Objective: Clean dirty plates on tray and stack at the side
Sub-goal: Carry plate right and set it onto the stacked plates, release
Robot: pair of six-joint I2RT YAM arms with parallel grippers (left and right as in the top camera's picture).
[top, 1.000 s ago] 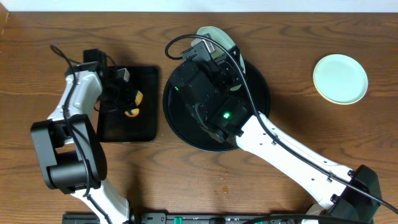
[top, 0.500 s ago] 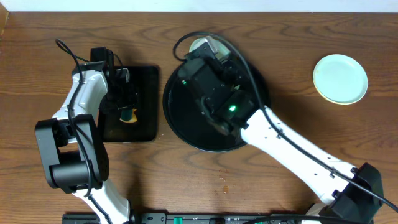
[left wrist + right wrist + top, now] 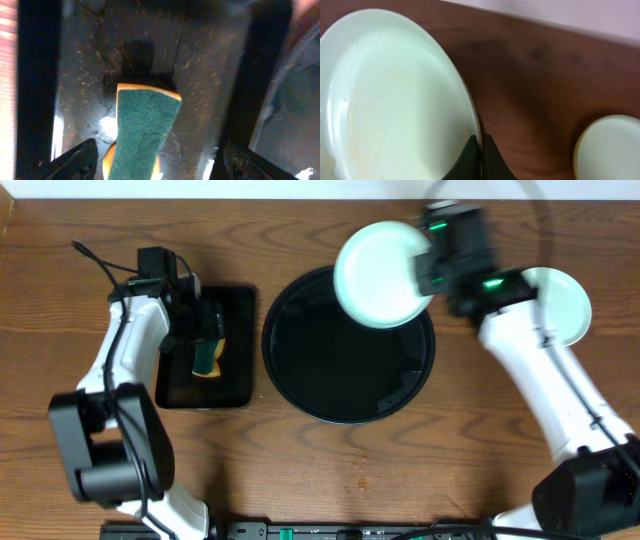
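Over on the right, the right gripper is clamped tight. Its two dark fingertips are pressed together on the rim of the plate, pinching the edge with no gap between them. In the wrist view the plate fills the left of the frame, pale and round, with faint tan streaks on its face toward the lower left. From overhead it sits in the upper middle of the frame, held up and overlapping the upper right rim of the round tray. The big black tray lies in the centre of the wooden table.

At the far right of the overhead frame the second plate rests on the table, well apart from the round tray and partly covered by the right arm. The right wrist camera catches it too, at lower right.

Now the left side. The left gripper stands wide open over the rectangular tray, which lies just beside the round tray at centre left of the overhead view. In the wrist view its fingers show at the two bottom corners, far apart. The sponge lies between them, green scrubbing face up with yellow foam along its top edge. Neither finger touches it, and wet black tray shows on either side. The sponge rests on the tray's glistening surface, and this hand grips nothing.
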